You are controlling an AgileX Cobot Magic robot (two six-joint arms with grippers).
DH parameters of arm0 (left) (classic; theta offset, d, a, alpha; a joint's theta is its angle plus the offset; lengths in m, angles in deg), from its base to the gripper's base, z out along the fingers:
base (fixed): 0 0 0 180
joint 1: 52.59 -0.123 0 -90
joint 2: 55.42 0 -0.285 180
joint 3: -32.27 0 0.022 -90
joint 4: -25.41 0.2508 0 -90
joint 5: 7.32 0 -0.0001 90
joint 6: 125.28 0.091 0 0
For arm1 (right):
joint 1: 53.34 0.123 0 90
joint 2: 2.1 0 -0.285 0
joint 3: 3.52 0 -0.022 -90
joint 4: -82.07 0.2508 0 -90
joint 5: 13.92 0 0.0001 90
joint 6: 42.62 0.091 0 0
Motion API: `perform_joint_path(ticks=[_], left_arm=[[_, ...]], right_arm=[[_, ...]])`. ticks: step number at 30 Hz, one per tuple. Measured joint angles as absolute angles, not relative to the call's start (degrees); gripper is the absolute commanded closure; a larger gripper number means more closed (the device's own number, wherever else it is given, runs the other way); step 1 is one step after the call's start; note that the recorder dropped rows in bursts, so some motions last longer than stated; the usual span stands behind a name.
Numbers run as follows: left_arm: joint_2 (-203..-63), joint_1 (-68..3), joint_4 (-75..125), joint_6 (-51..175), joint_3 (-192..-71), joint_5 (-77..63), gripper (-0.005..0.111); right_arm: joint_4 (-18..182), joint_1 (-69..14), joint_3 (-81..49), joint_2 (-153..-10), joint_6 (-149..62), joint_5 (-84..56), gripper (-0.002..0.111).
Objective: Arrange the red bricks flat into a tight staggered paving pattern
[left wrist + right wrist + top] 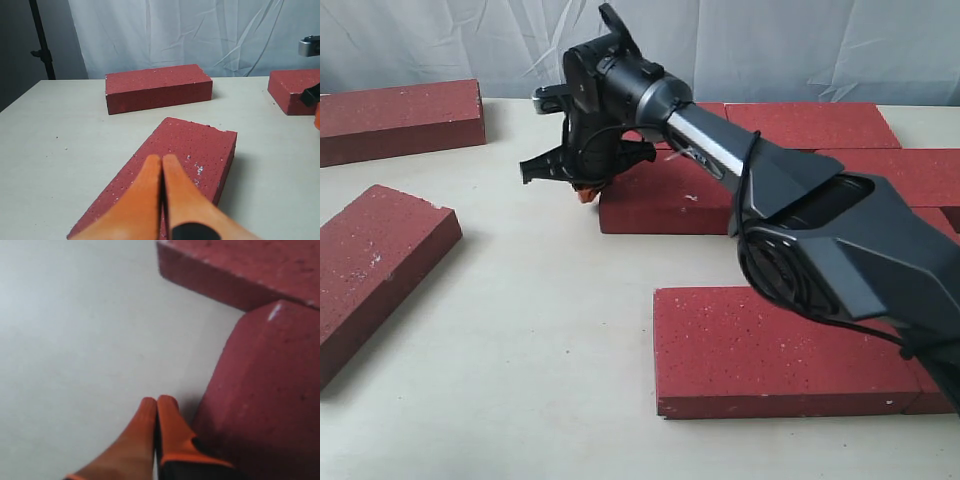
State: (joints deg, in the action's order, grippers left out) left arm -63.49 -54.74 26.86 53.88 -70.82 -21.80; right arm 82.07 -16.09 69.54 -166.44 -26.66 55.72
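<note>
Several red bricks lie flat on the pale table. My right gripper [584, 193] reaches across the middle and hangs low at the left end of a middle brick [665, 195]. Its orange fingers are shut with nothing between them. In the right wrist view the gripper [158, 402] sits just beside that brick's end [270, 390], with another brick [240, 270] beyond. My left gripper [161, 160] is shut and empty above an angled brick [200, 145]. The left gripper is out of the exterior view.
A loose brick [400, 120] lies at the far left back and the angled one [375, 270] at the left edge. Bricks at the back right [810, 125] and right [910, 175] adjoin the middle one. A brick [780, 350] lies in front, touching another at its right.
</note>
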Motion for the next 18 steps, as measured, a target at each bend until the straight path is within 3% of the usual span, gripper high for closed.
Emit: perform_joint_path(ticks=[18], left_arm=[[-63.49, -54.74, 26.86, 53.88, -70.82, -21.80, 0.107]], right_arm=[[83.06, -18.19, 69.54, -165.86, -26.25, 55.75, 0.109]])
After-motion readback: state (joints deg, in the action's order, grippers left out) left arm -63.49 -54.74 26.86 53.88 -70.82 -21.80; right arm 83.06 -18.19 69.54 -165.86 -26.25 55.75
